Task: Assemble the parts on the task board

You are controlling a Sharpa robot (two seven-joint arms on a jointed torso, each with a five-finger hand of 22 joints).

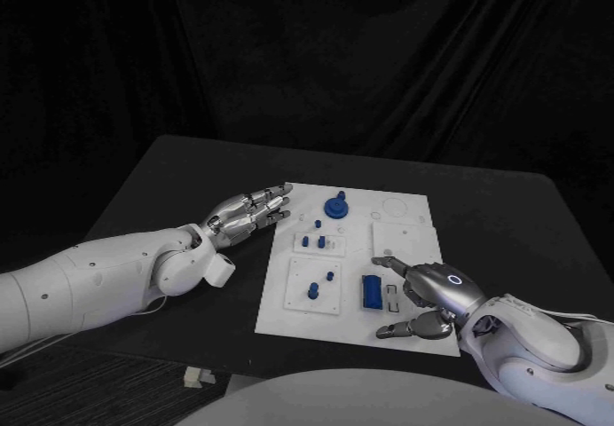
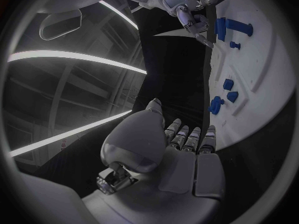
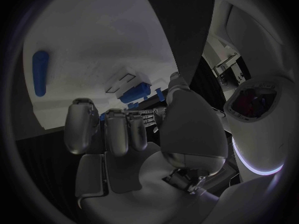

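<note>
The white task board (image 1: 399,232) lies mid-table. On it I see a round blue part with a peg (image 1: 336,208) at the far end, two small blue pieces (image 1: 315,240), two short blue pegs (image 1: 313,289) and an upright blue block (image 1: 371,291). My left hand (image 1: 249,211) lies at the board's far left corner, fingers stretched out, holding nothing. My right hand (image 1: 429,297) hovers over the board's near right part, just right of the blue block, fingers spread and empty. The left wrist view shows the right hand (image 2: 184,7) beside the block (image 2: 236,27).
The black table (image 1: 167,186) runs round the board, with bare room to the left and at the far right. The board's right half carries flat white plates and shallow recesses (image 1: 399,209). The right wrist view shows a long blue piece (image 3: 40,72) on the board.
</note>
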